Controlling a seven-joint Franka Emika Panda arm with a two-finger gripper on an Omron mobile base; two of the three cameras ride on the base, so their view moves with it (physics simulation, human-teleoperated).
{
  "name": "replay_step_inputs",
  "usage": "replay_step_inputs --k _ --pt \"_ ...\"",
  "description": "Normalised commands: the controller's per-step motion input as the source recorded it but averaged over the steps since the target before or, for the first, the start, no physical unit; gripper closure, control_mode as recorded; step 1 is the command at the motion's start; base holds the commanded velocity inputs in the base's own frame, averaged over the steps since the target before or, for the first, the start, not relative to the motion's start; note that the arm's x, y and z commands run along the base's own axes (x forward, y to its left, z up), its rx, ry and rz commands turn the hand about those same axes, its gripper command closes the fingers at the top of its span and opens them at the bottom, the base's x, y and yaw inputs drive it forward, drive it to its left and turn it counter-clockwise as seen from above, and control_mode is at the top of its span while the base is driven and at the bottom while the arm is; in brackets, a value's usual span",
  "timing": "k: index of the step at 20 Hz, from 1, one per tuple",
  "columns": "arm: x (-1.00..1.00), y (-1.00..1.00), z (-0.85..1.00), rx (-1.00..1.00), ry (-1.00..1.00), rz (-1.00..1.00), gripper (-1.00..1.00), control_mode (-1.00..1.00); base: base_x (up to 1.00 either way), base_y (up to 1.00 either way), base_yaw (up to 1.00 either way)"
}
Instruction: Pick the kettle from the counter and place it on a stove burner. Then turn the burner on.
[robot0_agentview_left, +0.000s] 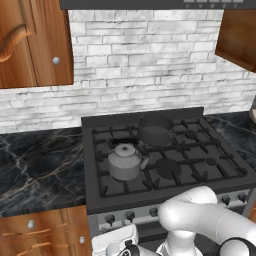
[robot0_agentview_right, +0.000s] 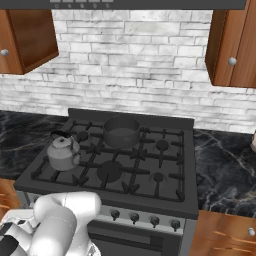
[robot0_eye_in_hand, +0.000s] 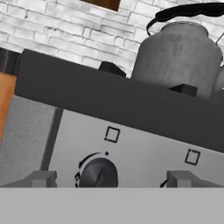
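The dull-grey kettle (robot0_agentview_left: 125, 161) (robot0_agentview_right: 63, 152) stands upright on the grate over the stove's front left burner, hiding that burner disc. From below, the hand view has the kettle (robot0_eye_in_hand: 179, 54) above the stove's front edge. My gripper (robot0_eye_in_hand: 111, 178) is open and low in front of the grey control panel (robot0_eye_in_hand: 144, 148). A black knob (robot0_eye_in_hand: 98, 173) sits between its fingertips (robot0_eye_in_hand: 41, 178), nearer the left one, with nothing gripped. The black marble counter (robot0_agentview_left: 40, 165) (robot0_agentview_right: 225, 165) flanks the stove.
A dark grey straight-sided pot (robot0_agentview_left: 156, 129) (robot0_agentview_right: 121, 131) sits on a back burner. A bare burner disc (robot0_agentview_left: 167, 167) (robot0_agentview_right: 109, 171) lies right of the kettle. A row of knobs (robot0_agentview_right: 134, 217) lines the stove front. Wooden cabinets (robot0_agentview_left: 35, 45) hang above.
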Motion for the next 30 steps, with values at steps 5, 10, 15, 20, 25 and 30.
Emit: replay_step_inputs --k 5,10,15,20,25,30 --pt "0.14 0.0 0.0 0.09 -0.02 -0.02 -1.0 -1.0 0.0 0.0 0.0" --pt "0.25 0.0 0.0 0.01 0.0 0.0 -1.0 -1.0 0.0 0.0 0.0" --pt "0.23 0.0 -0.11 0.0 0.0 0.0 -1.0 -1.0 0.0 0.0 0.0" --pt "0.05 0.0 -0.31 -0.04 0.0 0.0 -1.0 -1.0 0.0 0.0 0.0" --pt "0.0 0.0 -0.24 -0.02 0.0 0.0 -1.0 -1.0 0.0 0.0 0.0" --pt "0.08 0.0 -0.03 0.0 -0.01 0.0 -1.0 -1.0 0.0 0.0 0.0"
